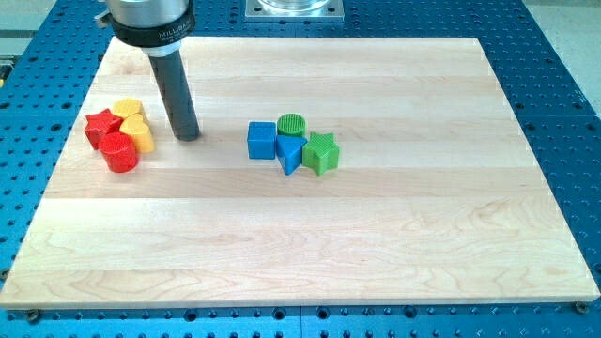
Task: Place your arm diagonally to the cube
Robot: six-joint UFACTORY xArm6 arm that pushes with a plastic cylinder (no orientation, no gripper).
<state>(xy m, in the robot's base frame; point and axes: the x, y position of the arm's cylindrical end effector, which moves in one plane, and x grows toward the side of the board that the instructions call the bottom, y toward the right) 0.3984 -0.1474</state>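
Observation:
A blue cube (261, 140) sits near the middle of the wooden board (376, 235). Touching it on the right are a blue triangular block (290, 153) and a green cylinder (292, 125), with a green star block (321, 153) beyond them. My tip (188, 136) rests on the board to the left of the cube, about level with it and well apart from it. At the view's left lies a cluster: a red star block (101, 127), a red cylinder (119, 152), a yellow heart block (138, 134) and another yellow block (127, 108). My tip stands just right of this cluster.
The board lies on a blue perforated table (563, 94). The arm's dark collar (150, 21) hangs over the board's top left corner. A grey metal base plate (294, 9) shows at the view's top.

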